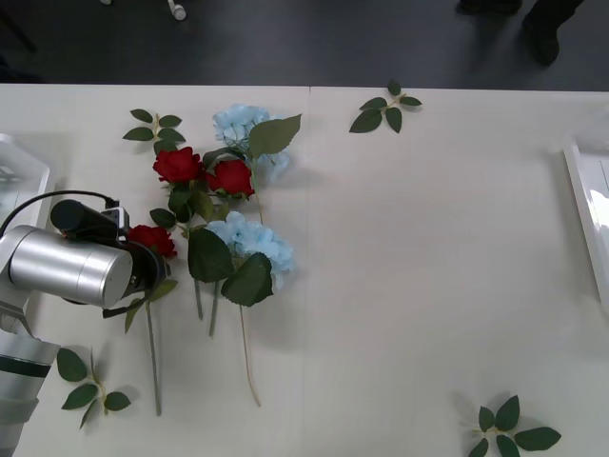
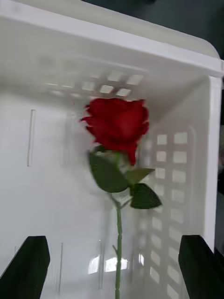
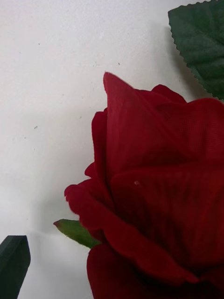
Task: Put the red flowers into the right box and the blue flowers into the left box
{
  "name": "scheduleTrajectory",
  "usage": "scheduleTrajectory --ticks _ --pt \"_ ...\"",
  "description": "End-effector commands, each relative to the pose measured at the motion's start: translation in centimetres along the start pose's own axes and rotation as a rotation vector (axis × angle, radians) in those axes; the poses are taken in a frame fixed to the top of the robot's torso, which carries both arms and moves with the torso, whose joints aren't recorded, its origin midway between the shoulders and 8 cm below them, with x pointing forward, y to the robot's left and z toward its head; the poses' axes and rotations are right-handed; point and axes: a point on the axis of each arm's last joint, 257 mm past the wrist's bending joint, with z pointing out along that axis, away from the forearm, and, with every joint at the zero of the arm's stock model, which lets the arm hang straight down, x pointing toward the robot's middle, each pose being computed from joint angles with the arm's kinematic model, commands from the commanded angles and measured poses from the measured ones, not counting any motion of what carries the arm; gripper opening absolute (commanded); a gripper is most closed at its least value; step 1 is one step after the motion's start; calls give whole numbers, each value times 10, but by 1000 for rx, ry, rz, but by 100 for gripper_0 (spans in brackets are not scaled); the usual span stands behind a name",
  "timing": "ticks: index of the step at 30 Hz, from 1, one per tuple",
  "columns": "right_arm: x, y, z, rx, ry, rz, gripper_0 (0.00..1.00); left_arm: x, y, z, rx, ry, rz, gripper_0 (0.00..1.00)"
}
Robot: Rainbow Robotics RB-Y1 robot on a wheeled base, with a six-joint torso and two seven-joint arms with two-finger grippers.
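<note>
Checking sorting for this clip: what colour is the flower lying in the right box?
Red: a rose lies in the right box, clearest in the right wrist view.

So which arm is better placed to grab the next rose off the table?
Left, probably: its hand hovers right over a red fabric rose on the table, while the right hand sits open above another rose lying in the white plastic tray.

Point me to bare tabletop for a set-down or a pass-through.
Free: the wide stretch of table between the flower pile and the right box, bordered by leaf sprigs far and near. Crowded: red roses and blue flowers overlap beside the left gripper.
</note>
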Motion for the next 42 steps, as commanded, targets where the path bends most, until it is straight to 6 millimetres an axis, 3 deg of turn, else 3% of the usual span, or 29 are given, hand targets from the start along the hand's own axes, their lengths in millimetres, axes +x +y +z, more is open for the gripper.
scheduleTrajectory --ticks 1,3,9,14,20,23,26,33,39,42 --pt "-43 38 -24 -104 -47 46 81 -8 -14 -4 26 -18 0 54" --pt "-54 56 -39 -155 -42 45 81 -6 -14 -3 26 -14 2 0" --pt "-73 117 -77 -285 -22 -2 81 -2 -16 0 28 -4 8 0" --pt "-85 182 -111 -365 -19 -39 81 0 -17 1 30 1 12 0" --pt "-89 234 -134 -426 -13 -26 81 -4 -23 -5 54 -11 9 0" --pt "-90 250 -142 -441 -12 -16 81 -17 -32 -28 122 -57 -12 0" --pt "-94 263 -152 -443 -30 -25 81 -33 -46 -64 214 -126 -5 0" --pt "-102 302 -176 -481 -70 -93 81 -64 -71 -151 391 -316 190 0" --pt "-102 343 -201 -554 -132 -181 81 -66 -95 -208 508 -440 387 0" --pt "-95 363 -214 -588 -149 -229 81 -61 -116 -238 640 -478 435 0"
